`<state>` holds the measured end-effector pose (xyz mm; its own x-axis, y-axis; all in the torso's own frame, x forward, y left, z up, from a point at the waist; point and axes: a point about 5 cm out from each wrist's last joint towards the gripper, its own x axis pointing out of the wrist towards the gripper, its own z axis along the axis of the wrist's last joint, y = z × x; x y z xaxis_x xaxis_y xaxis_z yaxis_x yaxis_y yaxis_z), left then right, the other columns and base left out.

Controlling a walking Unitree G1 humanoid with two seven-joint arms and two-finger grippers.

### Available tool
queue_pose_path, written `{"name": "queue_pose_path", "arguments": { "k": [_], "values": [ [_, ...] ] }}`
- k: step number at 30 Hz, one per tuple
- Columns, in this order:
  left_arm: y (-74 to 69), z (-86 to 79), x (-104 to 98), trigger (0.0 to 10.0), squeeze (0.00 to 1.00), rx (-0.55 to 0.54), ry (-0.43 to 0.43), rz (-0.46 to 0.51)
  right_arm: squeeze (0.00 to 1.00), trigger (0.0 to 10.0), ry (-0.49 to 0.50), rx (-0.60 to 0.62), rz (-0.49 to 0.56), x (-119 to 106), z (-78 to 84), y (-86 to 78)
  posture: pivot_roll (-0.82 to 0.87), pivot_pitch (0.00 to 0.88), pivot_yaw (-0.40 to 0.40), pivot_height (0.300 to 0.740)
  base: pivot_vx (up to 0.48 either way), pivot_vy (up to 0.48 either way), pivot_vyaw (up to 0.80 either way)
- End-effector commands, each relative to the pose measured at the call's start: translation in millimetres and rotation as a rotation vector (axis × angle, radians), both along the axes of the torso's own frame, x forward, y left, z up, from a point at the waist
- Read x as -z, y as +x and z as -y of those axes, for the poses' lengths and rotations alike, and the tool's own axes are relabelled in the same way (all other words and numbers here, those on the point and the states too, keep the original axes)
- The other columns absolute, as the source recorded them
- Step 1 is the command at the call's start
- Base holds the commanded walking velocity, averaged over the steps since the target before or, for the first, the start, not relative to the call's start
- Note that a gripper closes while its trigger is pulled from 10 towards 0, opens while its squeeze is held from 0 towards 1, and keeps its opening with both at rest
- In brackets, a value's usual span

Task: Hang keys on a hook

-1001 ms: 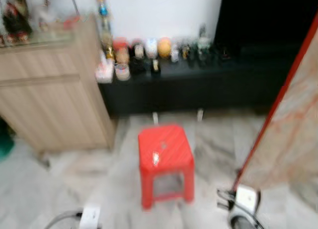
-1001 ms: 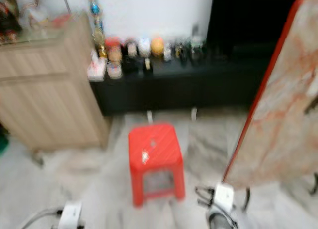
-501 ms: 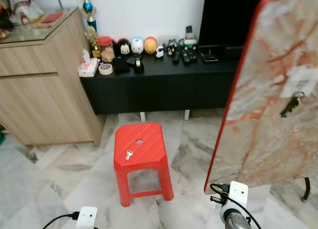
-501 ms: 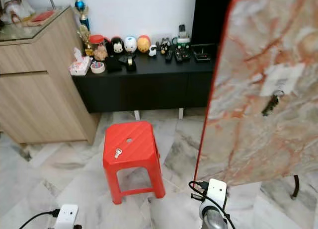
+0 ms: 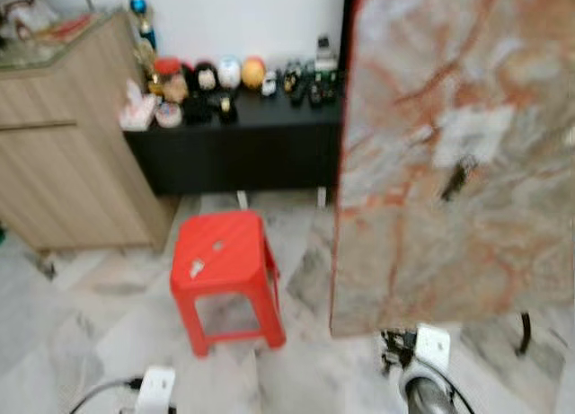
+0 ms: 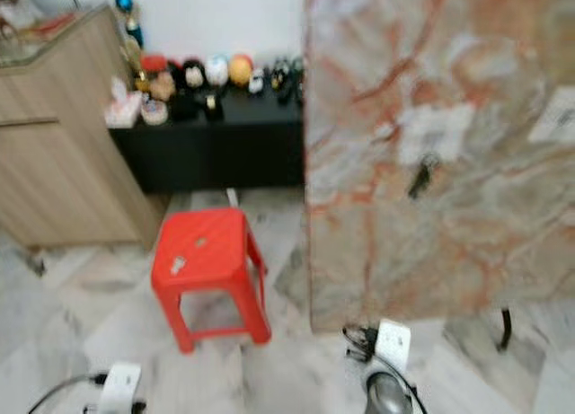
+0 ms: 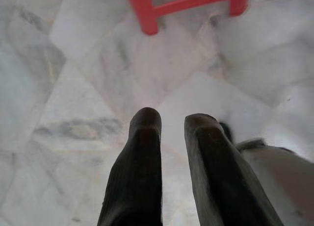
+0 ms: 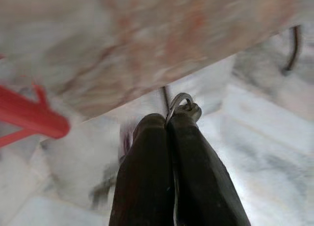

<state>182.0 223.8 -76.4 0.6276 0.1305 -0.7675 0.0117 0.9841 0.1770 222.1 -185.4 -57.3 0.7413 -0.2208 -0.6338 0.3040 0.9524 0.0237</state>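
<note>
My right gripper is shut on a metal key ring that sticks out past its fingertips, low over the floor near the board's foot. A tall marble-patterned board with a red edge stands upright on the right. On it is a white patch with a dark hook-like piece just below; blur hides its detail. A red plastic stool stands left of the board, with a small pale key lying on its seat. My left gripper hangs open above the marble floor with nothing in it.
A wooden cabinet stands at the left. A low black sideboard along the white wall carries several figurines and remotes. White boxes with cables sit on my arms. A black leg props the board.
The camera has swung right, so the stool and sideboard slid left in the picture and the board now covers more of it. The picture has blurred again. Nothing in the room has moved except the key ring in my right gripper.
</note>
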Motion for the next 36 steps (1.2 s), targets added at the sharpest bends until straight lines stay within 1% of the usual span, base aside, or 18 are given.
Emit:
{"name": "queue_pose_path", "arguments": {
  "k": [1,7,11,16,20,30,36],
  "values": [
    [-4.9,-3.6,1.7,10.0,0.00,-0.002,0.009,-0.020,0.00,10.0,-0.004,-0.003,0.031,-5.0,-1.4,7.0,-0.06,0.000,0.049,0.740,0.000,-0.371,0.00],
    [-5.5,-3.8,2.0,10.0,0.00,-0.003,0.009,-0.021,0.00,10.0,-0.002,-0.001,0.045,-7.4,-1.3,10.4,-0.06,0.000,0.048,0.740,0.000,-0.368,0.00],
    [-5.2,-3.1,1.9,10.0,0.00,-0.003,0.006,-0.019,0.00,10.0,-0.002,0.000,0.067,-11.2,-1.7,15.4,-0.06,0.000,0.047,0.740,0.000,-0.411,0.00],
    [-5.9,-3.0,2.3,10.0,0.00,-0.011,0.003,-0.021,0.00,10.0,-0.004,0.003,0.084,-14.1,-1.4,19.0,-0.06,0.000,0.047,0.740,0.000,0.000,0.00],
    [-3.5,-0.2,1.6,10.0,0.00,-0.005,-0.001,-0.008,0.00,10.0,-0.009,0.008,0.128,-21.2,-0.4,26.9,-0.06,0.000,0.045,0.740,0.000,0.000,0.00],
    [-4.4,0.6,2.1,10.0,0.00,-0.006,-0.004,-0.006,0.00,10.0,-0.015,-0.005,0.137,-22.7,-1.7,28.7,-0.06,0.000,0.043,0.740,0.000,0.000,0.00],
    [-5.2,0.9,2.4,10.0,0.00,-0.009,-0.010,-0.005,0.00,10.0,-0.013,-0.012,0.126,-20.0,-3.8,25.7,-0.06,0.000,0.043,0.740,0.000,0.000,0.00]
  ]
}}
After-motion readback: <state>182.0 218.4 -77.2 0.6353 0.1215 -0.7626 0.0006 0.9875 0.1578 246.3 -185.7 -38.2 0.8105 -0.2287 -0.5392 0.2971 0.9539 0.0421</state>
